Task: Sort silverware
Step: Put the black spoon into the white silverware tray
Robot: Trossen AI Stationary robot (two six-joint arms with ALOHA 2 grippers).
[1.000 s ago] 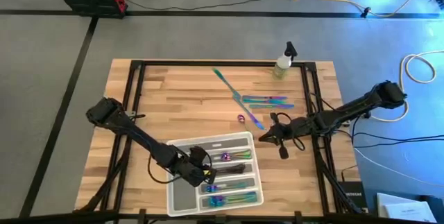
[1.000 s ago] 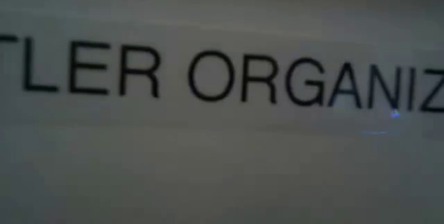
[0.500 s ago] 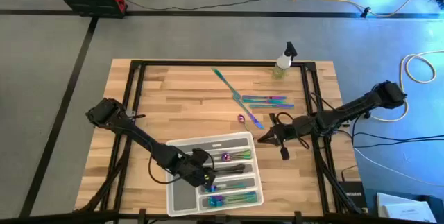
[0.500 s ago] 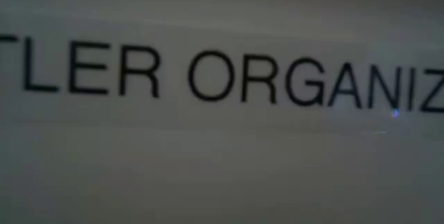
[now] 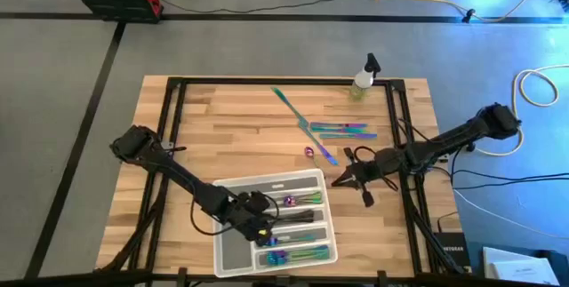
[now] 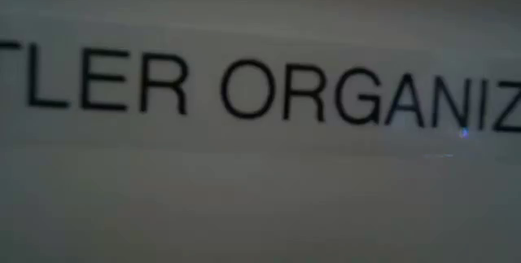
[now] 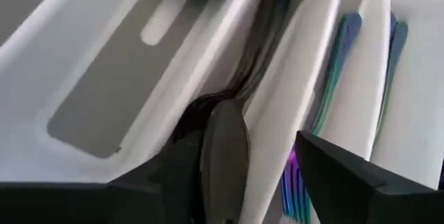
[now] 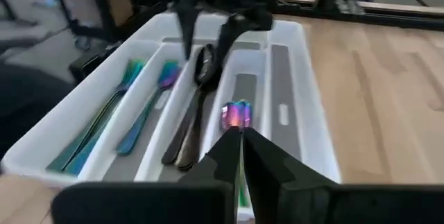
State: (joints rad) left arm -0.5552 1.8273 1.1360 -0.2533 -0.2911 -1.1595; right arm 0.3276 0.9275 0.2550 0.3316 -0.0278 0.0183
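Observation:
The translucent white tray (image 5: 233,247) lies at the table's near middle and holds sorted silverware. My left gripper (image 7: 246,141) hangs open over the tray, its fingers either side of a dark spoon's bowl (image 7: 225,137). That spoon lies in a middle compartment on other dark pieces (image 8: 187,130). My right gripper (image 8: 241,137) is at the tray's right end, shut on nothing. An iridescent spoon's bowl (image 8: 236,116) lies in the second compartment from the far side. Loose iridescent pieces (image 5: 342,130) lie on the wood beyond. My right gripper holds nothing between its two fingers. The fingers come from the table's right, slanting down, and are clear of the spoon. The bowl (image 5: 289,200) lies past the fingertips in the tray.
A small spray bottle (image 5: 364,75) stands at the far right edge. A long teal piece (image 5: 289,105) and a small purple piece (image 5: 309,152) lie on the wood. The tray's wall with black lettering (image 6: 260,92) fills the low view. Bare wood lies to the far left.

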